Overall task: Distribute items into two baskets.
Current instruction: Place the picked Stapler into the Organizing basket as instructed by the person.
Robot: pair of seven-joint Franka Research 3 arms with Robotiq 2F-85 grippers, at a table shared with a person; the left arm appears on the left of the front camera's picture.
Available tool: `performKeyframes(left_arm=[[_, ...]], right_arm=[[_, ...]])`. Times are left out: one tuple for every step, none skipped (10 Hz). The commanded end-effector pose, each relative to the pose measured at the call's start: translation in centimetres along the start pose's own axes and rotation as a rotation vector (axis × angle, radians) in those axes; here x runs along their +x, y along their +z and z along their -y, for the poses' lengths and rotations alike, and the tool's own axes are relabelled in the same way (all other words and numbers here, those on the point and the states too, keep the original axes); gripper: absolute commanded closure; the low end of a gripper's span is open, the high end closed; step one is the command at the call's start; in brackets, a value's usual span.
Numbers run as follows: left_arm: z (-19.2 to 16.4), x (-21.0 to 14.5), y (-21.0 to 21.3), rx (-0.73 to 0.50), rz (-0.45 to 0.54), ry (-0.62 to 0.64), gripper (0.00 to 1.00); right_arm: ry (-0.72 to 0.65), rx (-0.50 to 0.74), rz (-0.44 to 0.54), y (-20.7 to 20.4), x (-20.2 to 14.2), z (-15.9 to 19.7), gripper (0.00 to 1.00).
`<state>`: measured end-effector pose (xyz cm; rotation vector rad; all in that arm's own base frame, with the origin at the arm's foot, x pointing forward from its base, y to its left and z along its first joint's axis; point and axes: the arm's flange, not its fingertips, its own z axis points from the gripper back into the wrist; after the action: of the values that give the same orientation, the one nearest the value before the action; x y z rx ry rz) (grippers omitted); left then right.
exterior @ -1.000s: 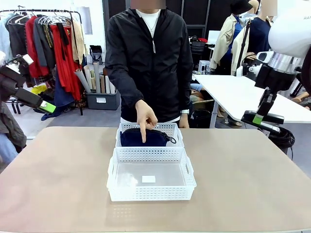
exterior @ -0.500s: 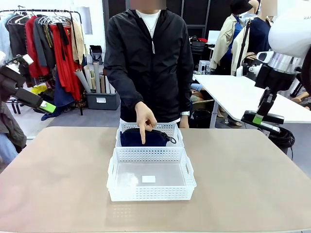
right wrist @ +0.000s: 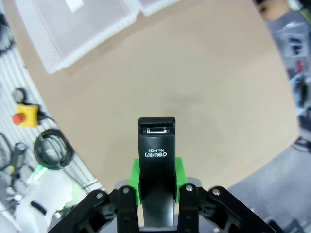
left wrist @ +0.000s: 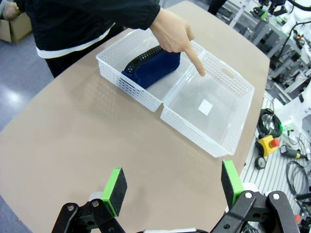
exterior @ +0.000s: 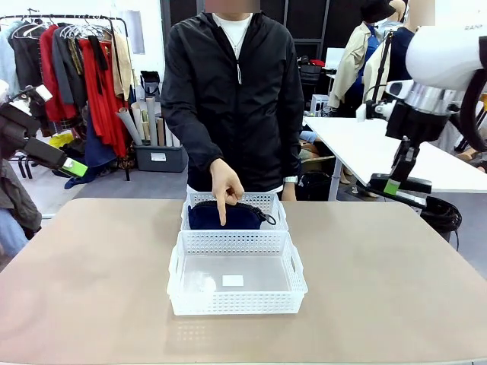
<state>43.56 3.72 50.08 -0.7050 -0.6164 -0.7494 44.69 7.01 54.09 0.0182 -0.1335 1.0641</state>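
Your right end effector (right wrist: 156, 187) was clamped on the stapler (right wrist: 156, 165) above the surface's right edge; your left end effector (left wrist: 172, 187) was spread apart. The pouch (exterior: 224, 216) filled the far basket (exterior: 270, 201); the near basket (exterior: 236, 303) held nothing, and the person's hand (exterior: 227, 185) pointed down at the near basket.

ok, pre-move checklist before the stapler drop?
1. Right gripper shut on the stapler: ok.
2. Near basket has no item in it: ok.
3. Far basket already holds the pouch: ok.
4. Person's hand out of the way: not ok, its finger points down at the near basket.
5. Left gripper open, raised off the table: ok.
6. Right gripper above the near basket: not ok, it hangs off to the right.
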Motion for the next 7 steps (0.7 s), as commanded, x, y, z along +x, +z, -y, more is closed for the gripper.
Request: performKeyframes(left_arm=[[0.2, -0.2, 0.1, 0.004, -0.012, -0.005, 0.00], [0.2, -0.2, 0.1, 0.004, -0.012, -0.005, 0.00], [0.2, -0.2, 0.1, 0.004, -0.012, -0.005, 0.00], [0.2, -0.2, 0.1, 0.004, -0.012, -0.005, 0.00], [0.2, -0.2, 0.1, 0.004, -0.012, -0.005, 0.00], [0.2, -0.2, 0.1, 0.004, -0.012, -0.005, 0.00], [0.2, -0.2, 0.1, 0.004, -0.012, -0.005, 0.00]], right_arm=[[0.082, -0.043, -0.019, -0.5, 2.0, -1.4, 1.00], [0.130, -0.032, -0.016, -1.1, 3.6, -2.1, 1.00], [0.159, -0.022, -0.013, -1.6, 4.6, -2.5, 1.00], [0.206, -0.012, -0.013, -2.3, 6.4, -3.2, 1.00], [0.246, -0.004, -0.012, -2.7, 7.7, -3.9, 1.00], [0.274, -0.005, -0.013, -3.2, 8.8, -4.6, 1.00], [0.304, 0.001, -0.011, -3.7, 9.8, -5.5, 1.00]])
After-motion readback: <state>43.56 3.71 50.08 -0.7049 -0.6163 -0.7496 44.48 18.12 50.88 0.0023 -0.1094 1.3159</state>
